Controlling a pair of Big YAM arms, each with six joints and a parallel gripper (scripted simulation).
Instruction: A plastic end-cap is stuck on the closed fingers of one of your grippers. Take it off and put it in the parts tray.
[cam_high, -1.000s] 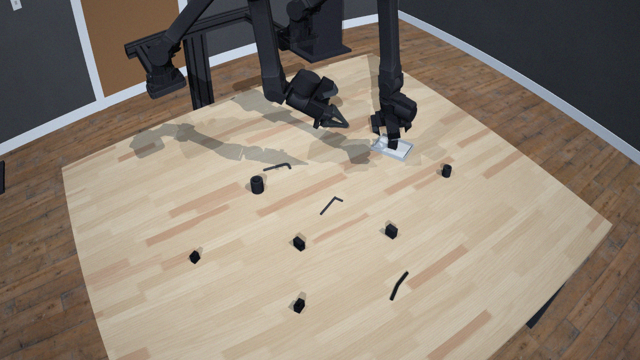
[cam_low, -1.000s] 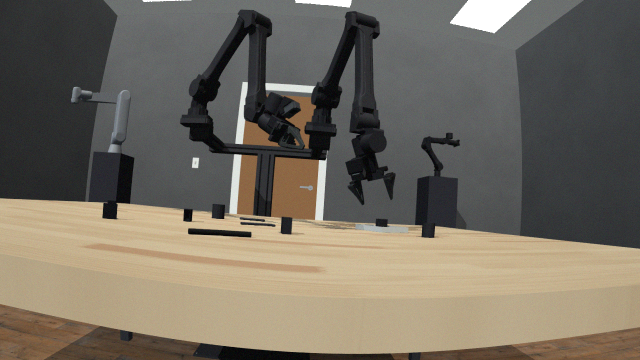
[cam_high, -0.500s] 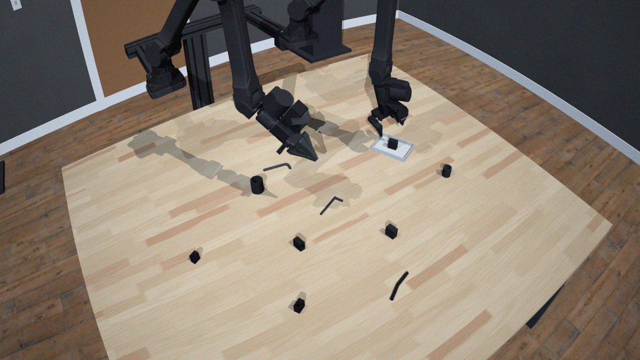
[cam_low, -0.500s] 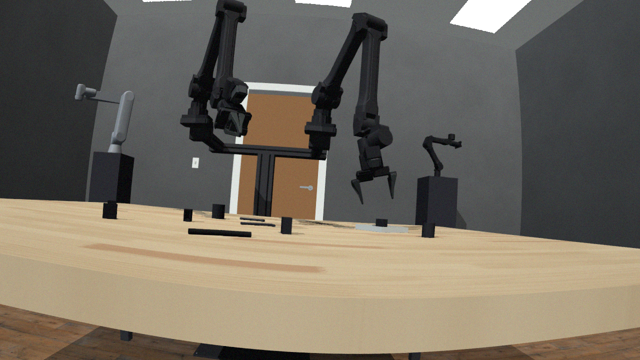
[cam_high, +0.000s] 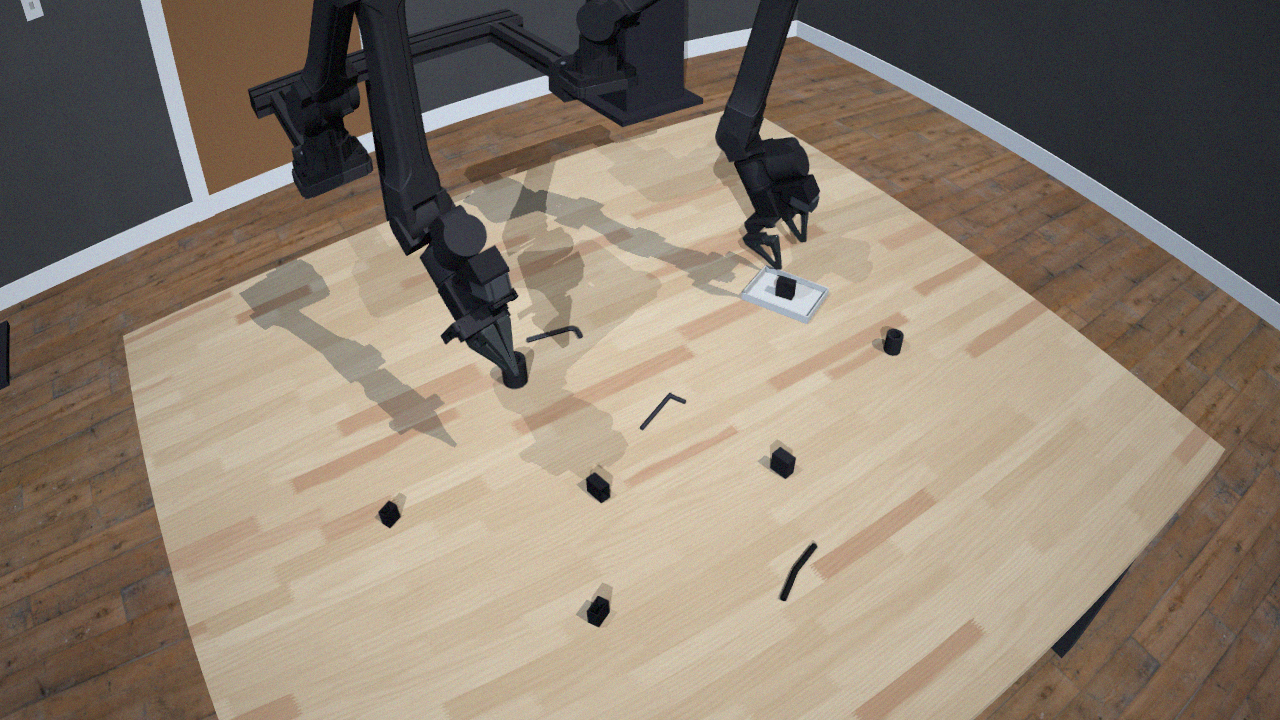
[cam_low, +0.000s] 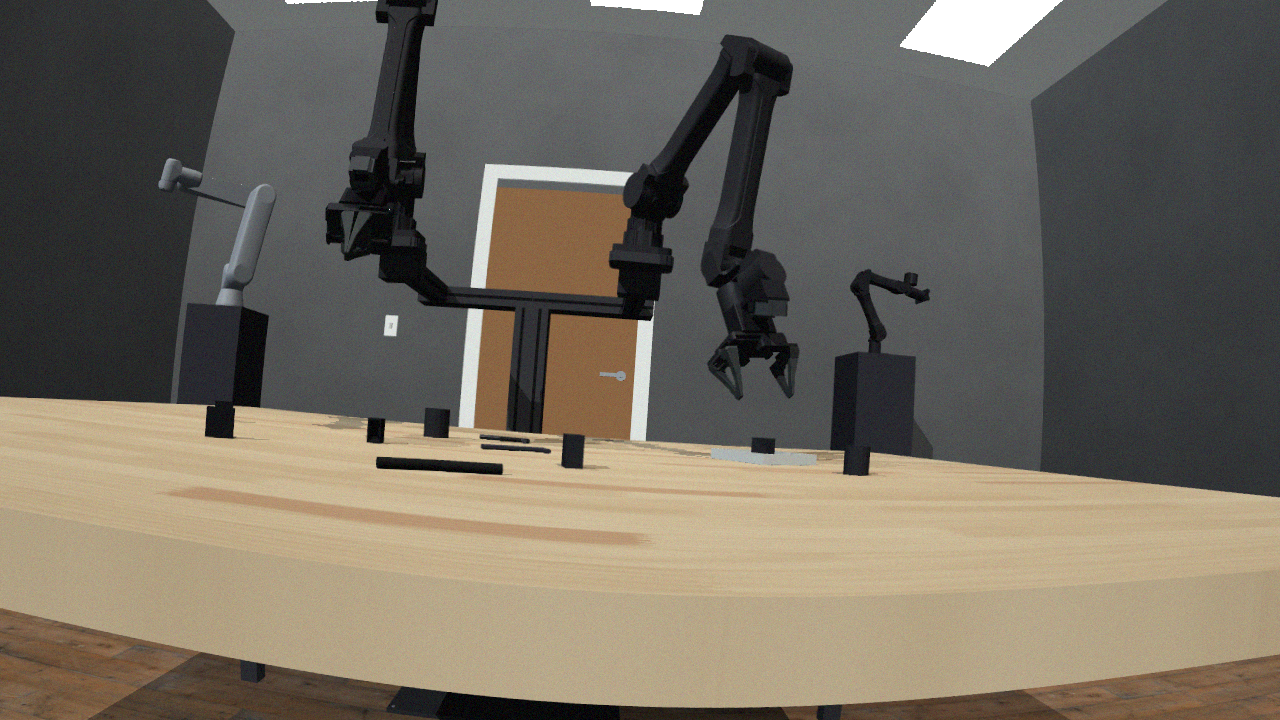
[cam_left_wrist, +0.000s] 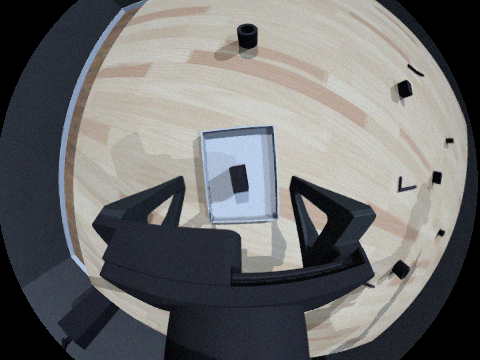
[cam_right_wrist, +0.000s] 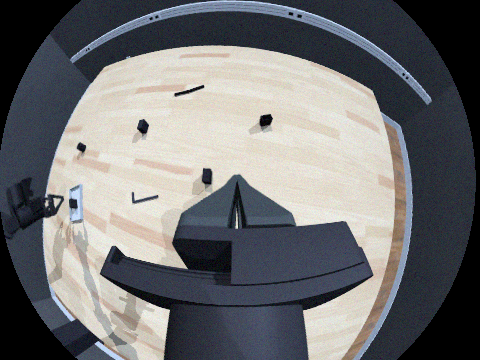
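The small black end-cap (cam_high: 785, 287) (cam_low: 762, 445) (cam_left_wrist: 239, 178) (cam_right_wrist: 73, 203) lies inside the pale parts tray (cam_high: 796, 306) (cam_low: 733, 457) (cam_left_wrist: 262, 150), touching neither gripper. My left gripper (cam_high: 790, 253) (cam_low: 766, 396) (cam_left_wrist: 237, 181) is wide open and empty above the tray, pointing down at it. My right gripper (cam_high: 516, 371) (cam_low: 350, 257) (cam_right_wrist: 237, 180) is shut with nothing on its fingertips. It is high over the table, far from the tray.
A wide black cylinder (cam_high: 514, 382) (cam_low: 436, 422) shows behind my right fingertips in the top view. A smaller one (cam_high: 893, 342) (cam_left_wrist: 247, 40) stands beyond the tray. Several black blocks, two hex keys and a bent rod (cam_high: 796, 573) lie across the table.
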